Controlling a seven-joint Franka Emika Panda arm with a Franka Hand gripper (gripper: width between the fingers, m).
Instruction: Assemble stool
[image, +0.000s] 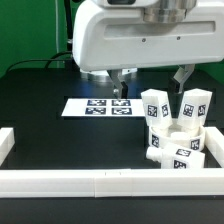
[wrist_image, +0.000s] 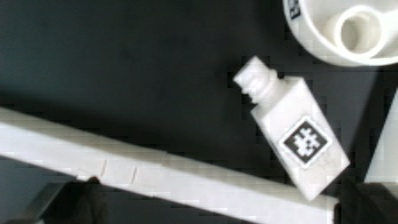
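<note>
The stool's white parts sit clustered at the exterior view's right, inside the corner of the border bars. Two block legs (image: 153, 108) (image: 194, 105) stand upright with tags facing me, and a third leg (image: 177, 156) lies in front. The round seat (image: 182, 130) sits under the two upright legs, its front rim in view. My gripper (image: 150, 82) hangs open above and just behind the cluster, holding nothing. In the wrist view one tagged leg (wrist_image: 295, 128) lies on the black table, part of the seat (wrist_image: 349, 30) shows nearby, and the gripper (wrist_image: 217, 203) has only table and bar between its dark fingertips (wrist_image: 71, 196).
The marker board (image: 100, 106) lies flat on the black table at the middle back. Long white border bars run along the front (image: 100, 182), the exterior view's left (image: 6, 143) and right (image: 214, 150). A bar (wrist_image: 143, 160) crosses the wrist view diagonally.
</note>
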